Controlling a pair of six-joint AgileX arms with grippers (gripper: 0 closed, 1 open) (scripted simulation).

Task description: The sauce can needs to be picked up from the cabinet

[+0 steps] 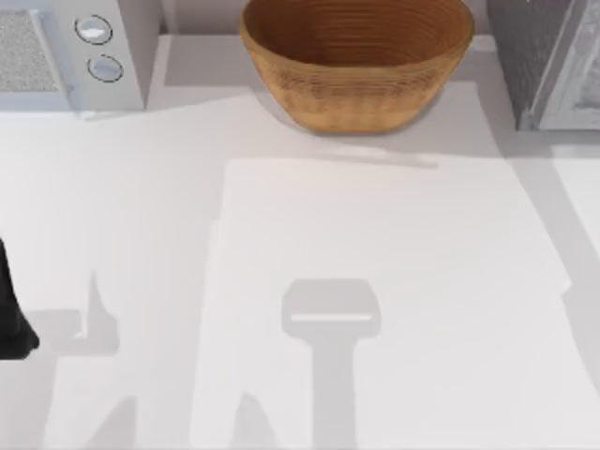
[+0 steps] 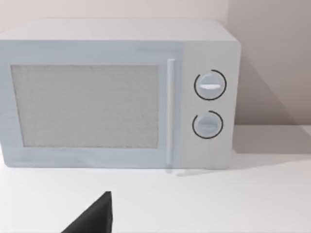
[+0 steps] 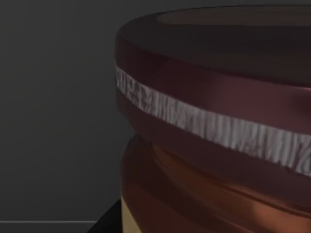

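Observation:
The sauce can (image 3: 214, 126) looms very close in the right wrist view: dark maroon side, a pale textured band around it, a coppery lower body and a flat top with a raised rim. It stands in a dark grey space. A dark edge of my right gripper (image 3: 104, 221) sits low beside the can. My left gripper (image 1: 9, 314) is parked at the table's left edge, and a black piece of it (image 2: 92, 218) faces the microwave (image 2: 116, 94).
A big tan woven basket (image 1: 356, 61) stands at the back centre of the white table (image 1: 375, 281). The white microwave (image 1: 70, 52) is at the back left. A grey cabinet (image 1: 553, 61) is at the back right.

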